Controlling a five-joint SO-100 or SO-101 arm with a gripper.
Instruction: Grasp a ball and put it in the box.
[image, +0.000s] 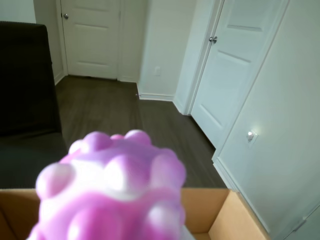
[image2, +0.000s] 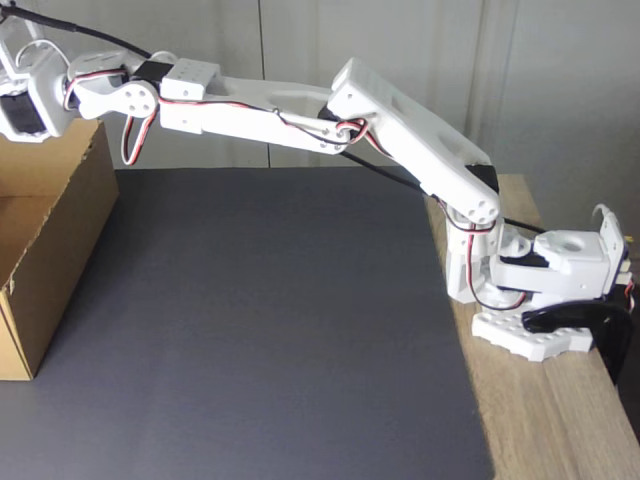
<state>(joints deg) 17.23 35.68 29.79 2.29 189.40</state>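
Reaching: the white arm (image2: 330, 115) stretches from its base at the right of the fixed view, across the mat, out to the upper left corner above the box.
Ball: the ball (image: 110, 190) sits low and left of centre in the wrist view, very close and blurred, marbled purple, pink and white with rounded bumps.
Ball axis: it reads as roughly round, so no long axis or heading can be told; its bumps face out on every visible side.
Ball place: it hangs above the box (image: 220, 210), whose brown cardboard rim and inner wall show behind and beneath it in the wrist view.
Gripper: the gripper (image2: 18, 75) is cut off by the left edge of the fixed view, over the box's far end; I cannot tell whether its fingers are apart or closed on the ball.
Box: open-topped, plain sides, standing at the left end of the dark mat in the fixed view.
Surface: a dark grey mat (image2: 290, 330) covers most of the table, with a light wooden tabletop (image2: 560, 420) bare at the right where the arm's base is clamped.
Room: the wrist view shows dark wood flooring (image: 115, 110), white walls, two white panelled doors (image: 92, 37) with knobs, and a dark piece of furniture (image: 25, 80) at the left.
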